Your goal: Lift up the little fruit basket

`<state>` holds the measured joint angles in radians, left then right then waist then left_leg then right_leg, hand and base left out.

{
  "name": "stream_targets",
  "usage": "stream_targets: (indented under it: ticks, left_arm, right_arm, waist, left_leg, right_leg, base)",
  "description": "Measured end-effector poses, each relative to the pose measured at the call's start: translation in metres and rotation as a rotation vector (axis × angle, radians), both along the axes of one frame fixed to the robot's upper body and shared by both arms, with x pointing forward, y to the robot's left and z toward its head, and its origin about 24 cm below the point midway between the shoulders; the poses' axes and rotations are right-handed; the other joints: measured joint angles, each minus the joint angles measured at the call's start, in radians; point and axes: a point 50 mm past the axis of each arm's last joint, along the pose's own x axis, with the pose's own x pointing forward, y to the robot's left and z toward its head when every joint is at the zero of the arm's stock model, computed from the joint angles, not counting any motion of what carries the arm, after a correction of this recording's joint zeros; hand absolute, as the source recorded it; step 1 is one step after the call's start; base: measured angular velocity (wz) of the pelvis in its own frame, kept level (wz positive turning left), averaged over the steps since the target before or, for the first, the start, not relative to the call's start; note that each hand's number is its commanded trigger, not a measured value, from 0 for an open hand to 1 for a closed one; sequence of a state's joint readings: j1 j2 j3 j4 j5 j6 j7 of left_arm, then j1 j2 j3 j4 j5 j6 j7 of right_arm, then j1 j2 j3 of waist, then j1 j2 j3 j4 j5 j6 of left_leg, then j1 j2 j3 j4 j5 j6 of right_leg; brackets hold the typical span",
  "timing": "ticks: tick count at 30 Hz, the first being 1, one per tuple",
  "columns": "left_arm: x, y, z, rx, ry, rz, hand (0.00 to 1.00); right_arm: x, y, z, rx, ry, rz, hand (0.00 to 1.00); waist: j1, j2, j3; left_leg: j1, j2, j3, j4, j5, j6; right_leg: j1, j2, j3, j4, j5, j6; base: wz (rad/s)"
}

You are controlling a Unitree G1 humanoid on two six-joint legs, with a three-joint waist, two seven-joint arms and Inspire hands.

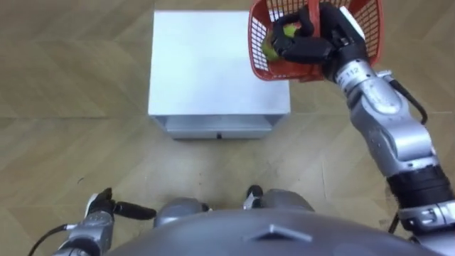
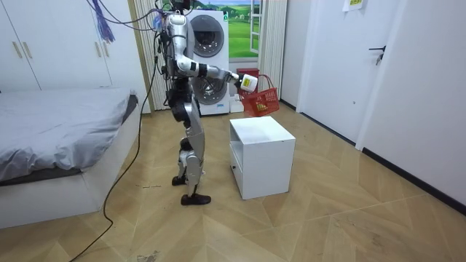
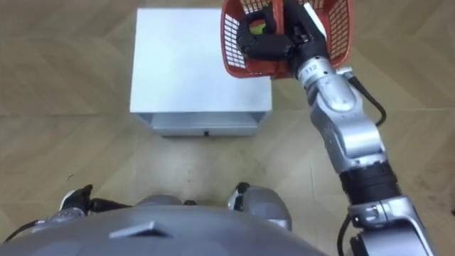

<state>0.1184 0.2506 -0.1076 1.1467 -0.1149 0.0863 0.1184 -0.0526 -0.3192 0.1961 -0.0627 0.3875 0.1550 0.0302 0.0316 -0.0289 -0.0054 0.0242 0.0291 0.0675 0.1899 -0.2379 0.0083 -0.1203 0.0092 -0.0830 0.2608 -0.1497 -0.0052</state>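
— What did the right robot hand (image 1: 309, 46) have?
— Its fingers were curled round the handle of the red basket (image 1: 259, 50), with a yellow-green fruit (image 1: 273, 41) inside. The basket hung clear above the far right corner of the white surface (image 1: 206, 64), not touching it.
— And the left robot hand (image 1: 106, 208)?
— Low at the robot's side, fingers loose, holding nothing.
— Which step, then?
— The lift looked done, I'd judge. The next move called for a firm grip and a level basket.
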Motion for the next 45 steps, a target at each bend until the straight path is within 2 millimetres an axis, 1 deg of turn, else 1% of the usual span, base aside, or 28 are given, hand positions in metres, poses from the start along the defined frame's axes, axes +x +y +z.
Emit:
stream_targets:
  ticks: [2, 3, 4, 5, 6, 7, 8, 9, 10, 11, 12, 13, 14, 15, 16, 17, 18, 20, 21, 23, 26, 28, 29, 31, 36, 40, 42, 45]
  left_arm:
    - [-0.002, -0.001, 0.000, -0.018, -0.002, 0.006, 0.00]
    - [-0.002, -0.001, 0.000, -0.027, -0.008, 0.008, 0.00]
    - [-0.001, 0.000, 0.000, -0.029, -0.011, 0.008, 0.00]
    - [0.005, -0.002, 0.001, -0.043, -0.028, 0.002, 0.00]
    - [0.015, -0.006, 0.002, -0.058, -0.059, -0.013, 0.00]
    - [0.017, -0.005, 0.003, -0.056, -0.068, -0.013, 0.00]
    - [0.017, -0.005, 0.003, -0.060, -0.069, -0.014, 0.00]
    - [0.013, -0.007, 0.002, -0.069, -0.059, -0.013, 0.00]
    - [0.014, -0.008, 0.001, -0.072, -0.060, -0.015, 0.00]
    - [0.011, -0.006, 0.001, -0.071, -0.054, -0.006, 0.00]
    - [0.009, -0.005, 0.001, -0.069, -0.050, 0.004, 0.00]
    - [-0.001, -0.005, -0.001, -0.067, -0.019, 0.016, 0.00]
    - [-0.007, -0.009, -0.003, -0.077, 0.008, 0.016, 0.00]
    - [-0.009, -0.010, -0.004, -0.079, 0.017, 0.012, 0.00]
    - [-0.008, -0.010, -0.004, -0.078, 0.018, 0.003, 0.00]
    - [-0.006, -0.009, -0.003, -0.071, 0.013, -0.005, 0.00]
    - [-0.008, -0.006, -0.002, -0.056, 0.024, -0.015, 0.00]
    - [-0.013, -0.007, -0.003, -0.047, 0.059, -0.036, 0.00]
    - [-0.018, -0.009, -0.004, -0.048, 0.087, -0.045, 0.00]
    - [-0.022, -0.009, -0.005, -0.048, 0.105, -0.044, 0.00]
    - [-0.026, -0.008, -0.005, -0.038, 0.124, -0.047, 0.00]
    - [-0.026, -0.007, -0.005, -0.030, 0.129, -0.052, 0.00]
    - [-0.027, -0.007, -0.005, -0.030, 0.136, -0.054, 0.00]
    - [-0.029, -0.008, -0.006, -0.030, 0.148, -0.065, 0.00]
    - [-0.031, -0.009, -0.006, -0.031, 0.165, -0.069, 0.00]
    - [-0.028, -0.012, -0.006, -0.043, 0.161, -0.085, 0.00]
    - [-0.029, -0.013, -0.007, -0.052, 0.168, -0.097, 0.00]
    - [-0.030, -0.014, -0.007, -0.058, 0.174, -0.105, 0.00]
  right_arm:
    - [0.000, 0.001, 0.002, 0.003, -0.007, 0.010, 1.00]
    - [0.000, 0.002, 0.002, 0.007, -0.006, 0.016, 1.00]
    - [0.000, 0.002, 0.002, 0.014, -0.005, 0.015, 1.00]
    - [0.000, 0.001, 0.002, 0.026, -0.005, 0.010, 1.00]
    - [0.000, -0.003, 0.003, 0.046, -0.004, -0.007, 1.00]
    - [0.000, -0.002, 0.001, 0.054, 0.007, -0.015, 1.00]
    - [-0.001, 0.002, 0.000, 0.070, 0.020, -0.002, 1.00]
    - [-0.002, 0.007, -0.002, 0.086, 0.027, 0.021, 1.00]
    - [-0.003, 0.009, -0.002, 0.088, 0.028, 0.033, 1.00]
    - [-0.003, 0.013, -0.003, 0.089, 0.029, 0.049, 1.00]
    - [-0.004, 0.015, -0.002, 0.089, 0.028, 0.057, 1.00]
    - [-0.005, 0.017, -0.004, 0.081, 0.033, 0.067, 1.00]
    - [-0.007, 0.019, -0.007, 0.075, 0.049, 0.062, 1.00]
    - [-0.008, 0.019, -0.009, 0.075, 0.054, 0.057, 1.00]
    - [-0.008, 0.018, -0.009, 0.075, 0.059, 0.051, 1.00]
    - [-0.008, 0.017, -0.010, 0.078, 0.061, 0.046, 1.00]
    - [-0.008, 0.019, -0.011, 0.085, 0.067, 0.050, 1.00]
    - [-0.009, 0.021, -0.012, 0.091, 0.074, 0.058, 1.00]
    - [-0.009, 0.022, -0.013, 0.104, 0.081, 0.061, 1.00]
    - [-0.009, 0.024, -0.014, 0.114, 0.088, 0.068, 1.00]
    - [-0.010, 0.029, -0.023, 0.118, 0.128, 0.089, 1.00]
    - [-0.010, 0.030, -0.032, 0.124, 0.163, 0.077, 1.00]
    - [-0.010, 0.029, -0.037, 0.123, 0.185, 0.070, 1.00]
    - [-0.009, 0.028, -0.046, 0.133, 0.228, 0.054, 1.00]
    - [-0.013, 0.033, -0.061, 0.185, 0.313, 0.049, 1.00]
    - [-0.015, 0.040, -0.069, 0.184, 0.353, 0.061, 1.00]
    - [-0.016, 0.044, -0.075, 0.220, 0.392, 0.048, 1.00]
    - [-0.016, 0.050, -0.081, 0.228, 0.415, 0.046, 1.00]
  waist:
    - [0.001, -0.001, 0.0002]
    - [0.003, -0.013, 0.0043]
    - [-0.001, -0.029, 0.0134]
    - [-0.010, -0.052, 0.0154]
    - [-0.003, -0.058, 0.0165]
    - [0.014, -0.068, 0.0064]
    - [0.047, -0.064, 0.0097]
    - [0.070, -0.061, 0.0080]
    - [0.085, -0.056, 0.0094]
    - [0.097, -0.051, 0.0109]
    - [0.102, -0.051, 0.0111]
    - [0.103, -0.047, 0.0094]
    - [0.086, -0.022, 0.0105]
    - [0.076, -0.016, 0.0095]
    - [0.067, -0.016, 0.0115]
    - [0.064, -0.010, 0.0100]
    - [0.067, -0.025, 0.0090]
    - [0.084, -0.044, 0.0090]
    - [0.092, -0.042, 0.0100]
    - [0.102, -0.045, 0.0083]
    - [0.115, -0.038, 0.0131]
    - [0.127, -0.040, 0.0129]
    - [0.135, -0.034, 0.0169]
    - [0.137, -0.030, 0.0201]
    - [0.142, -0.018, 0.0267]
    - [0.147, -0.013, 0.0252]
    - [0.147, -0.003, 0.0246]
    - [0.153, 0.007, 0.0239]
  left_leg:
    - [0.024, 0.010, 0.000, -0.006, 0.001, -0.001]
    - [0.019, 0.008, 0.007, 0.032, 0.000, -0.002]
    - [-0.001, 0.000, 0.012, 0.069, -0.005, -0.013]
    - [-0.042, -0.009, 0.008, 0.036, -0.003, -0.018]
    - [-0.080, -0.004, 0.027, -0.037, 0.069, 0.010]
    - [-0.078, -0.005, 0.049, -0.035, 0.081, 0.007]
    - [-0.072, -0.004, 0.073, -0.027, 0.081, 0.008]
    - [-0.056, -0.006, 0.055, -0.026, 0.081, 0.008]
    - [-0.048, -0.005, 0.029, -0.026, 0.080, 0.008]
    - [-0.044, -0.003, -0.036, -0.026, 0.080, 0.008]
    - [-0.043, -0.005, -0.053, -0.026, 0.079, 0.006]
    - [-0.032, -0.007, -0.053, -0.026, 0.068, -0.009]
    - [-0.030, -0.002, -0.042, -0.023, 0.058, -0.020]
    - [-0.030, -0.003, -0.037, -0.022, 0.057, -0.019]
    - [-0.036, -0.005, -0.032, -0.056, 0.061, -0.021]
    - [-0.055, 0.000, -0.016, -0.086, 0.083, -0.008]
    - [-0.050, -0.001, 0.001, -0.072, 0.082, -0.001]
    - [-0.046, -0.007, -0.004, -0.058, 0.082, -0.001]
    - [-0.042, -0.010, -0.015, -0.055, 0.081, 0.000]
    - [-0.040, -0.011, -0.018, -0.055, 0.079, 0.003]
    - [-0.043, -0.021, -0.017, -0.054, 0.077, 0.006]
    - [-0.049, -0.024, -0.015, -0.052, 0.076, 0.008]
    - [-0.059, -0.027, -0.015, -0.045, 0.069, 0.020]
    - [-0.087, -0.031, -0.016, -0.022, 0.058, 0.035]
    - [-0.154, -0.036, -0.029, 0.016, 0.056, 0.038]
    - [-0.174, -0.042, -0.039, 0.034, 0.056, 0.038]
    - [-0.183, -0.042, -0.050, 0.048, 0.055, 0.039]
    - [-0.203, -0.042, -0.054, 0.056, 0.056, 0.040]
  right_leg:
    - [0.038, 0.008, 0.006, -0.024, 0.004, -0.007]
    - [0.066, 0.002, 0.038, -0.043, 0.009, -0.015]
    - [0.081, -0.012, 0.083, -0.053, 0.009, -0.015]
    - [0.085, -0.026, 0.161, -0.064, 0.009, -0.014]
    - [0.073, -0.025, 0.177, -0.061, 0.004, -0.005]
    - [0.062, -0.027, 0.182, -0.060, 0.000, 0.008]
    - [0.063, -0.024, 0.148, -0.075, 0.008, 0.022]
    - [0.074, -0.024, 0.100, -0.091, 0.013, 0.024]
    - [0.075, -0.018, 0.083, -0.099, 0.016, 0.020]
    - [0.064, 0.011, 0.081, -0.155, 0.031, 0.002]
    - [0.050, 0.017, 0.079, -0.185, 0.061, -0.009]
    - [0.043, 0.020, 0.012, -0.164, 0.093, -0.045]
    - [0.054, 0.021, 0.000, -0.151, 0.094, -0.046]
    - [0.058, 0.019, 0.007, -0.149, 0.094, -0.046]
    - [0.059, 0.019, 0.031, -0.148, 0.093, -0.045]
    - [0.059, 0.022, 0.046, -0.146, 0.082, -0.033]
    - [0.059, 0.021, 0.041, -0.141, 0.072, -0.028]
    - [0.067, 0.019, 0.019, -0.140, 0.069, -0.025]
    - [0.072, 0.018, -0.003, -0.136, 0.069, -0.025]
    - [0.072, 0.010, -0.014, -0.125, 0.068, -0.023]
    - [0.077, 0.007, -0.026, -0.124, 0.060, -0.013]
    - [0.074, 0.002, -0.028, -0.124, 0.057, -0.010]
    - [0.068, -0.001, -0.033, -0.123, 0.052, -0.007]
    - [0.055, -0.007, -0.047, -0.123, 0.045, -0.008]
    - [0.011, -0.013, -0.066, -0.105, 0.045, -0.009]
    - [-0.003, -0.015, -0.074, -0.100, 0.046, -0.010]
    - [-0.006, -0.019, -0.098, -0.089, 0.045, -0.011]
    - [-0.020, -0.023, -0.107, -0.087, 0.045, -0.011]
  base:
    - [0.07]
    - [0.20]
    - [0.45]
    - [0.65]
    - [0.44]
    - [0.00]
    - [-0.47]
    - [-0.52]
    - [-0.55]
    - [-0.46]
    - [-0.45]
    - [-0.19]
    - [0.00]
    - [0.22]
    - [0.33]
    - [0.31]
    - [0.21]
    - [0.06]
    - [0.08]
    - [0.14]
    - [0.17]
    - [0.10]
    - [0.06]
    - [0.09]
    - [0.08]
    - [0.09]
    - [0.14]
    - [0.09]
